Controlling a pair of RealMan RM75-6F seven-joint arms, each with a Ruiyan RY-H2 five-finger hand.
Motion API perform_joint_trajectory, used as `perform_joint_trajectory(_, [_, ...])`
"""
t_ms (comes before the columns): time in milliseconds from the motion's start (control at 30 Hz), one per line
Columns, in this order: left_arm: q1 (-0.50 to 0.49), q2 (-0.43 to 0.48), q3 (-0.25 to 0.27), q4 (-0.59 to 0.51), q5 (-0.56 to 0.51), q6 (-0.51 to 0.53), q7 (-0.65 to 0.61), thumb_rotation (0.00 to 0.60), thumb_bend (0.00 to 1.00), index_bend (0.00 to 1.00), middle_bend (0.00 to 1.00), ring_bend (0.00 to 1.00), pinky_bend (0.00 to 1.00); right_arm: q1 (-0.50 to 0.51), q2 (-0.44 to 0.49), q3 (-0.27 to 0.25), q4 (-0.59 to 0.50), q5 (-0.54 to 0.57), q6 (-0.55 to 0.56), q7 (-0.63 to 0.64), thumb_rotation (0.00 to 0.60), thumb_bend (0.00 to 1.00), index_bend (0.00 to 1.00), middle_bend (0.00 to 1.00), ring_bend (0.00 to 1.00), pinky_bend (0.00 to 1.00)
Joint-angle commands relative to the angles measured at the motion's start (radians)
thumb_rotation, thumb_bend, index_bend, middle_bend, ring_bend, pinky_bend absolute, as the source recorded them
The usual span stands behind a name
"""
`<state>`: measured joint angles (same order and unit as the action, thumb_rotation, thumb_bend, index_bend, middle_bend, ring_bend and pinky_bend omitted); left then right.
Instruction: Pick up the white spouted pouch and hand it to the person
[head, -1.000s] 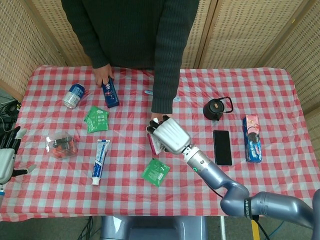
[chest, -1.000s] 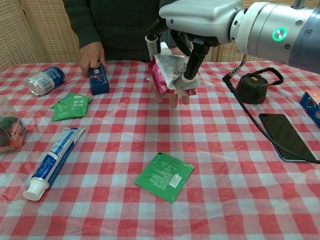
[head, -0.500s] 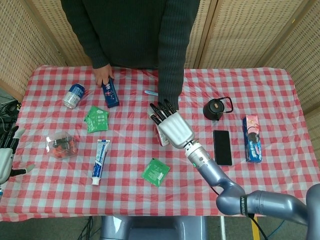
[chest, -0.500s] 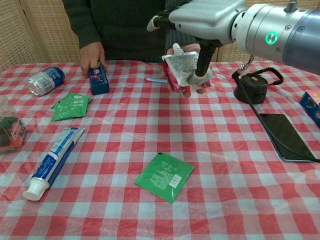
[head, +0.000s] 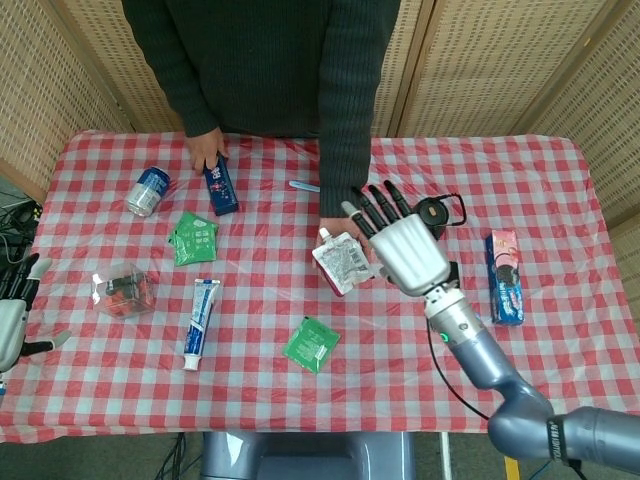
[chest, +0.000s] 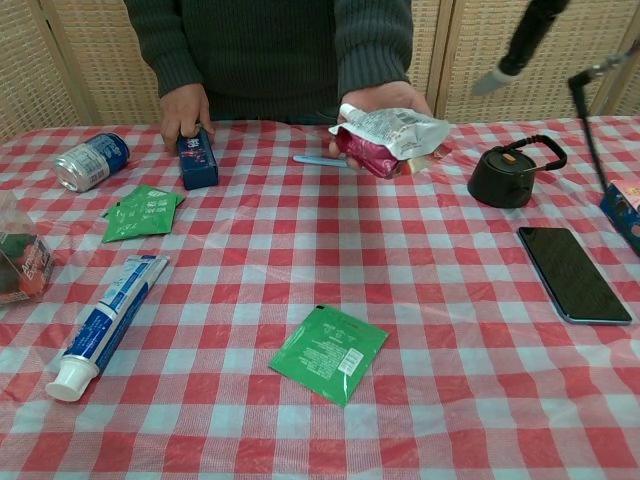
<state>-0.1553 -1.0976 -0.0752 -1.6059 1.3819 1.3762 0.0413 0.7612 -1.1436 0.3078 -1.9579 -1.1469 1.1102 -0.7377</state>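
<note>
The white spouted pouch (head: 345, 262) with its red back lies across the person's upturned palm (chest: 385, 100), above the middle of the table; in the chest view the pouch (chest: 392, 133) sits flat there. My right hand (head: 403, 243) hovers just right of it, fingers spread and holding nothing. Only a dark fingertip (chest: 520, 45) of it shows at the top of the chest view. My left hand (head: 14, 312) hangs at the table's far left edge, fingers apart and empty.
The person's other hand rests on a blue box (head: 220, 185). Around lie a blue can (head: 147, 190), green sachets (head: 193, 238), another green sachet (head: 311, 344), toothpaste (head: 201, 322), a clear plastic box (head: 124, 290), a black pot (head: 432, 217), a phone (chest: 573, 272) and a snack box (head: 504, 276).
My right hand has let go of the pouch, opened and drawn away to the right. The pouch now rests in the person's palm. The left hand has barely moved.
</note>
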Motion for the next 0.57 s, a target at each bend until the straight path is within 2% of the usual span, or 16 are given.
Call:
perform_joint_trajectory(33, [0.006,0.002,0.007,-0.008,0.016,0.013,0.002,0.6,0.0,0.0,0.0,0.0,0.0,-0.097,0.092,-0.057,-0.006,-0.055,0.032,0.132,0.6,0.0,0.0,0.0,0.0,0.0])
perform_joint_trajectory(200, [0.017,0.005,0.016,-0.023,0.042,0.039,0.003,0.6,0.0,0.0,0.0,0.0,0.0,-0.195,0.131,-0.121,0.066,-0.123,0.065,0.327,0.6,0.0,0.0,0.0,0.0,0.0])
perform_joint_trajectory(300, [0.026,0.01,0.02,-0.029,0.055,0.056,-0.002,0.6,0.0,0.0,0.0,0.0,0.0,-0.263,0.127,-0.174,0.161,-0.182,0.101,0.448,0.6,0.0,0.0,0.0,0.0,0.0])
perform_joint_trajectory(467, [0.035,0.018,0.023,-0.033,0.064,0.073,-0.012,0.6,0.0,0.0,0.0,0.0,0.0,-0.349,0.072,-0.234,0.325,-0.249,0.183,0.557,0.6,0.0,0.0,0.0,0.0,0.0])
perform_joint_trajectory(567, [0.038,0.021,0.025,-0.037,0.071,0.077,-0.015,0.6,0.0,0.0,0.0,0.0,0.0,-0.385,0.03,-0.247,0.393,-0.268,0.232,0.576,0.6,0.0,0.0,0.0,0.0,0.0])
